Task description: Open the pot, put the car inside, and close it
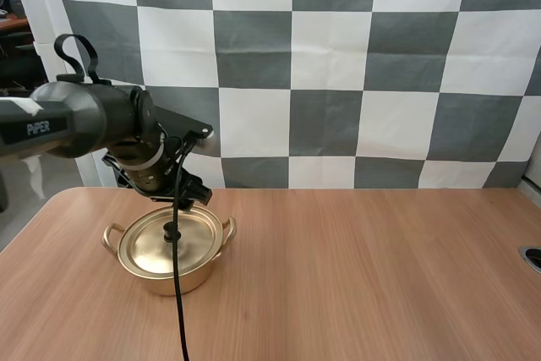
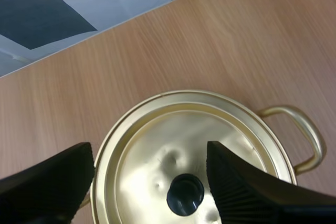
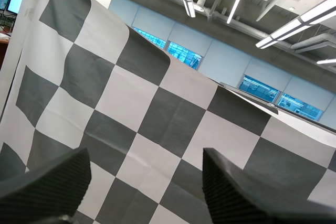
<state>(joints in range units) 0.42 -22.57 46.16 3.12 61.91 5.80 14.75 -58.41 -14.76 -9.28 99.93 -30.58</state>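
Looks like the very end of the job, honestly.

Left claw (image 2: 148,153): spread wide, gripping nothing, hanging straight above the gold pot (image 1: 169,281). Directly beneath the gap, the lid (image 2: 157,145) with its black knob (image 2: 185,195), a touch off-centre toward one finger (image 2: 247,187) and apparently clear of both. Just past that same finger, one of the pot's loop handles (image 2: 307,140).

Progress check: lid seated flat on the rim, so all three steps ticked off. Done, going by that:
- pinch the knob and lift the lid away
- drop the car in
- set the lid back on

So none out of three remaining, with the last only just finished. Probably just needs to move up and away from the pot, leaving the lid on. Worth watching for a slip, given how small and round that knob seems.

Right claw (image 3: 146,156): also wide open, nothing between the fingers, tipped up and away from the bench (image 1: 363,276) rather than down toward it. No part in the lid step, by the look of it.

As for writing: "PiPER" in white letters on the left arm (image 1: 76,120), up behind the claw. Nothing readable on the pot or the lid, plain shiny metal all round.
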